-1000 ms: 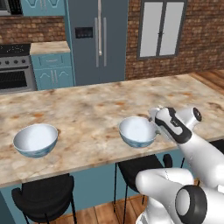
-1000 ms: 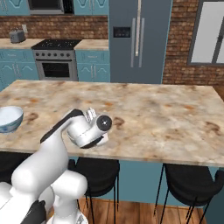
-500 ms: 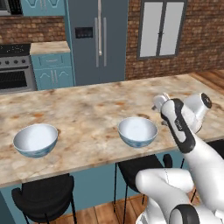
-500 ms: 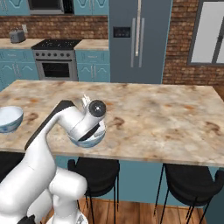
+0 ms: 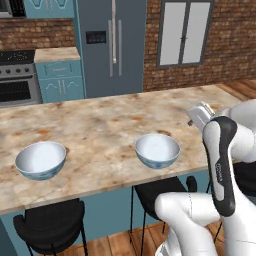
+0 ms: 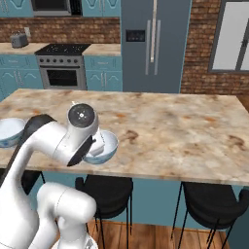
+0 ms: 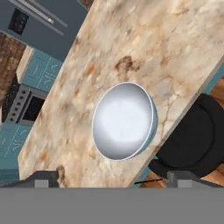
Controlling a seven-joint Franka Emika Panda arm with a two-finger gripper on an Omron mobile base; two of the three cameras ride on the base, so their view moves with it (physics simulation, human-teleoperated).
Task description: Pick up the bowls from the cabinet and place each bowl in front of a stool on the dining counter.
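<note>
Two white bowls with blue outsides stand on the marble dining counter point(image 5: 100, 130) near its front edge. The left bowl point(image 5: 41, 160) point(image 6: 8, 131) sits in front of one black stool point(image 5: 50, 225). The right bowl point(image 5: 157, 150) point(image 7: 124, 121) sits above another stool point(image 5: 160, 192) point(image 7: 192, 135); in the right base view this bowl point(image 6: 109, 146) is partly behind my arm. My gripper point(image 5: 199, 114) point(image 7: 113, 177) hovers above and to the right of that bowl, open, with nothing between its fingertips point(image 7: 43, 177). The cabinet is out of view.
A grey refrigerator point(image 5: 112, 45) and a stove point(image 6: 61, 68) stand against the back wall beyond the counter, with a window point(image 5: 182, 32) in the brick wall. A third stool point(image 6: 211, 202) stands at the counter's right. A toaster point(image 6: 18, 40) rests on the far countertop.
My gripper has risen and drawn back to the right, away from the right bowl's rim. The bowl stays on the counter. The left bowl has not moved.
</note>
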